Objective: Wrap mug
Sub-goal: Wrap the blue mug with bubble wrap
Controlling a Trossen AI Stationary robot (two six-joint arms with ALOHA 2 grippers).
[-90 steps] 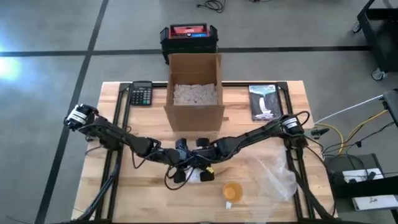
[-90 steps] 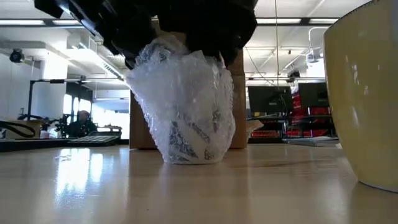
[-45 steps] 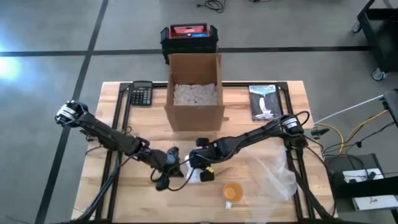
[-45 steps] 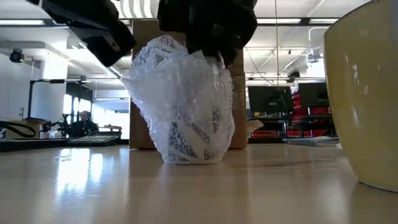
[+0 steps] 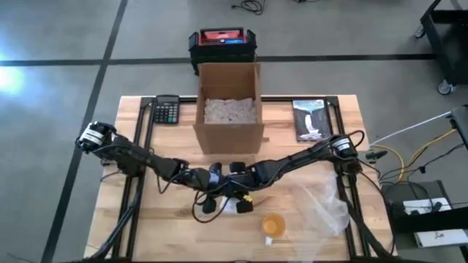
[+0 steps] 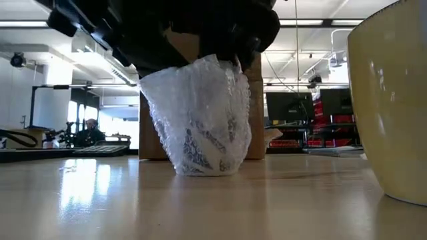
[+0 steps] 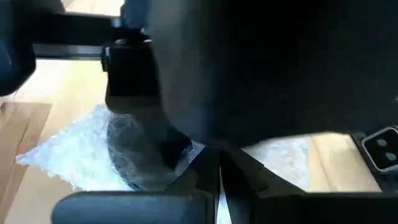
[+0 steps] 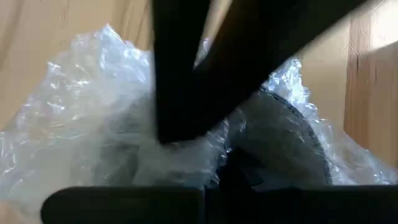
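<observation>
- Two grippers meet above one wrapped item at the table's middle, in front of the cardboard box point(image 5: 227, 106).
- Mug point(image 6: 200, 143): stands upright on the wooden table point(image 5: 153, 226), swathed in bubble wrap point(image 6: 197, 113); a dark printed pattern shows through the film near its base.
- Left gripper point(image 5: 213, 191): reaches in from the left and sits directly over the mug's top, pressing on the wrap from above; whether its fingers are parted or closed cannot be told.
- Right gripper point(image 5: 238, 191): comes in from the right, just beside the left one, also on the top of the bundle; finger state cannot be told.
- Bubble wrap, wrist views: the film point(image 8: 93, 106) bunches around the mug's dark rim point(image 8: 292, 134).
- Yellow cup point(image 5: 273, 224): near the front edge, apart from the mug.
- Calculator point(image 5: 166, 110): back left, beside the box.
- Booklet point(image 5: 310, 119): back right.
- Clear plastic sheet point(image 5: 322, 204): right of the cup.
</observation>
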